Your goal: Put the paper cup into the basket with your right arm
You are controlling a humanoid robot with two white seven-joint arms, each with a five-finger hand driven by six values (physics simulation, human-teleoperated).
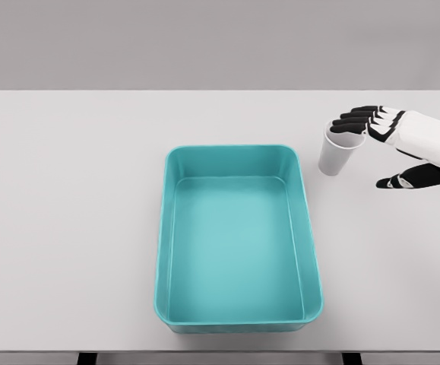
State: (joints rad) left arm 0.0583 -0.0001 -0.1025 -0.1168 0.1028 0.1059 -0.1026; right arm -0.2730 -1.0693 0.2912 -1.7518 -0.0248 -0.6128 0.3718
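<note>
Basket [237, 312]: teal, empty, on desk [68, 228]
Paper cup [335, 156]: upright, right of basket
Right hand [390, 148]: fingers [352, 122] spread, reaching over cup rim

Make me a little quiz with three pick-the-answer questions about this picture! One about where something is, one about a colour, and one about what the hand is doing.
1. Where is the paper cup?
A. Inside the basket
B. On the table, right of the basket
C. On the floor

2. What colour is the basket?
A. Teal
B. Red
C. Yellow

3. What is the right hand doing?
A. Lifting the cup high
B. Lying flat inside the basket
C. Reaching at the cup's rim, fingers open

Answers: 1 B, the cup stands upright on the table beside the basket's far right corner. 2 A, its walls and floor are teal. 3 C, the fingers spread over the rim while the cup is on the table.
</note>
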